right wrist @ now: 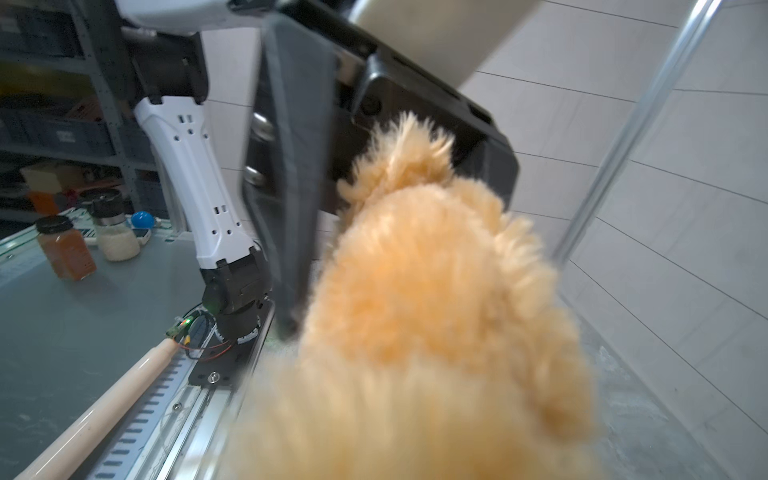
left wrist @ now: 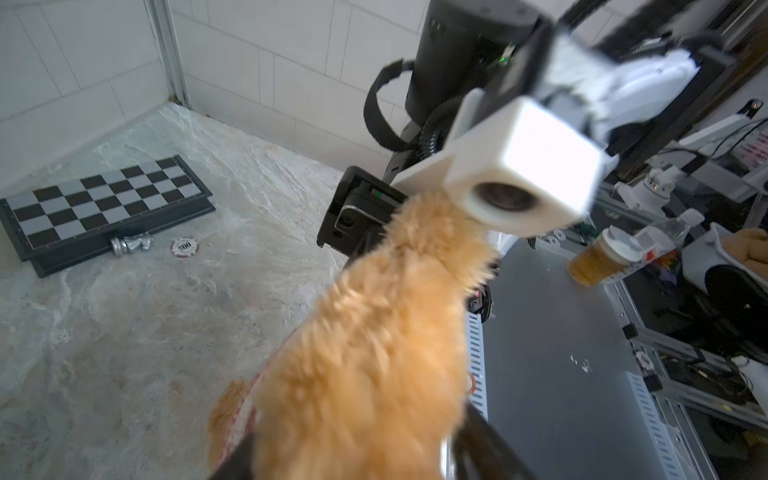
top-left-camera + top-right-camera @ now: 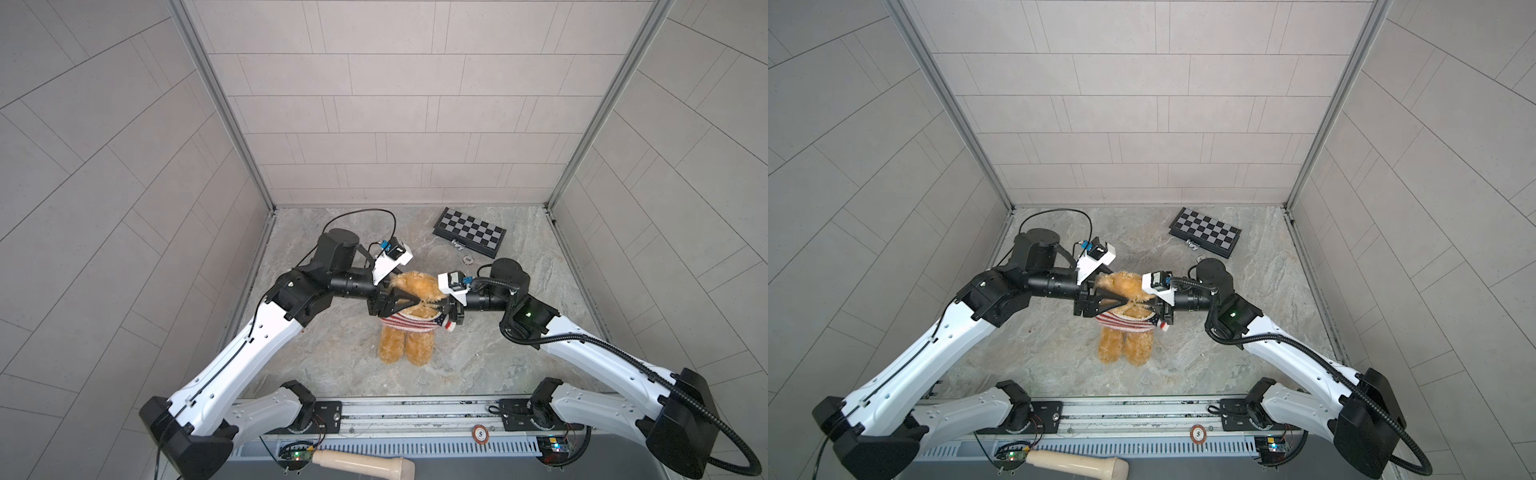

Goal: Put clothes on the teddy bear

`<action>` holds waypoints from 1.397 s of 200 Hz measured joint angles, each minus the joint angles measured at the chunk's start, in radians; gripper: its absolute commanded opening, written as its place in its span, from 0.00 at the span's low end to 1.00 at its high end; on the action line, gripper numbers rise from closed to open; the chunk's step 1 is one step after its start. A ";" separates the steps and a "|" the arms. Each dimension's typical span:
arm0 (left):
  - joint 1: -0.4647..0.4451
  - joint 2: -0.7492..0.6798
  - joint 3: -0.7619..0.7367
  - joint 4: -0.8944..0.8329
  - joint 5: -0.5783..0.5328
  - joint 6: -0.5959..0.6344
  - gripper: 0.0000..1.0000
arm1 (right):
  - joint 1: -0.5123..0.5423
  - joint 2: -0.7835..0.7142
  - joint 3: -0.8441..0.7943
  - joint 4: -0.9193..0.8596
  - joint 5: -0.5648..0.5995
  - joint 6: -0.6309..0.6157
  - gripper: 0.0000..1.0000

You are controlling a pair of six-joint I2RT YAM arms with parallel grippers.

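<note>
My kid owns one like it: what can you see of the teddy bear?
The teddy bear is fluffy golden-tan plush, head toward the back wall, legs toward the near edge, over the marbled table. A striped red-and-white sweater bunches round its belly. Part of its head hides behind wrist cameras. The left claw straddles its chest, fingers spread; the right claw is at its other side.

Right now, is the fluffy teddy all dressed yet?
Not quite. Done: the red-and-white striped knit sweater is round the tummy of the fluffy golden-tan teddy bear, bunched in a band. In hand: the left gripper, fingers apart, reaches over its chest; the right gripper sits at the sweater's side. Left: the sweater likely needs spreading over the body, and I can't see whether the arms are in sleeves.
</note>
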 measured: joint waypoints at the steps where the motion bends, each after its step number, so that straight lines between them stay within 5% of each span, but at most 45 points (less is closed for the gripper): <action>1: 0.004 -0.003 -0.004 0.005 0.001 -0.005 0.77 | -0.006 -0.001 -0.006 0.011 -0.001 0.006 0.00; 35: 0.289 -0.149 -0.186 0.209 0.010 -0.264 0.44 | -0.171 0.069 -0.105 0.355 -0.090 0.227 0.00; 49: 0.315 -0.159 -0.226 0.250 0.020 -0.336 0.28 | -0.208 0.155 -0.099 0.576 -0.143 0.370 0.00; 68: 0.317 -0.160 -0.248 0.261 0.024 -0.388 0.20 | -0.224 0.233 -0.063 0.752 -0.217 0.505 0.00; 87: 0.317 -0.157 -0.241 0.259 0.027 -0.394 0.22 | -0.223 0.246 -0.052 0.852 -0.267 0.571 0.00; 111: 0.317 -0.128 -0.227 0.274 0.047 -0.414 0.50 | -0.223 0.246 -0.047 0.927 -0.306 0.613 0.00; 138: 0.317 -0.120 -0.286 0.380 0.095 -0.443 0.32 | -0.223 0.246 -0.040 0.959 -0.322 0.633 0.00; 162: 0.281 -0.159 -0.434 0.547 0.121 -0.543 0.40 | -0.223 0.249 -0.012 0.963 -0.327 0.639 0.00; 194: 0.185 -0.161 -0.520 0.735 0.122 -0.674 0.37 | -0.223 0.253 0.032 0.977 -0.337 0.647 0.00; 234: 0.183 -0.163 -0.560 0.939 0.122 -0.829 0.38 | -0.224 0.256 0.039 0.996 -0.340 0.647 0.00; 279: 0.235 -0.235 -0.578 0.967 0.101 -0.936 0.29 | -0.248 0.256 0.038 0.999 -0.344 0.630 0.00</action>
